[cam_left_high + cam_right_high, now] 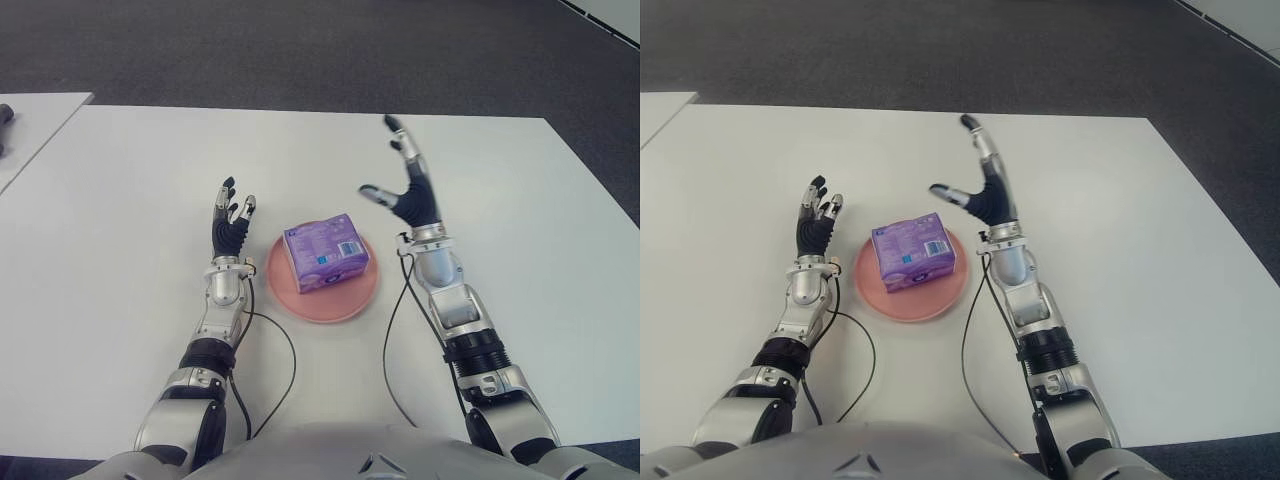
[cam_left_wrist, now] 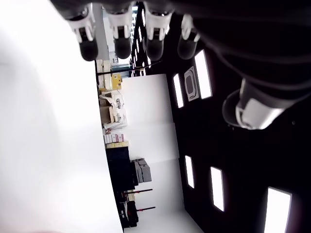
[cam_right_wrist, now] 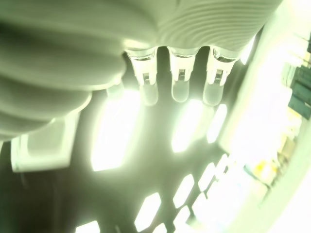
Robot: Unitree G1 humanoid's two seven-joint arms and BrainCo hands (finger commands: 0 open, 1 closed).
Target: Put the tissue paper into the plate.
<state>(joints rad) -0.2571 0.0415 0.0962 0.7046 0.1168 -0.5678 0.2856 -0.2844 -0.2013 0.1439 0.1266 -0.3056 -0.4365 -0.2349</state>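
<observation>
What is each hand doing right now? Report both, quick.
Left hand: open, holding nothing, left of the plate.
Right hand: open, fingers spread, holding nothing, right of the plate.
Tissue pack lies on the plate.

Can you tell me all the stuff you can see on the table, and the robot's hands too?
Tissue pack: one, purple, lying on the plate.
Plate: one, pink, round, near the table's front middle, between the two hands.
Table: one, white, under everything.
Second table: one, white, far left, only partly in view.
Floor: dark grey carpet beyond the table.
Cables: two, black, running from the wrists across the table.
Left hand: one, black and silver, left of the plate, open, holding nothing.
Right hand: one, black and silver, right of the plate, raised, fingers spread, holding nothing.
</observation>
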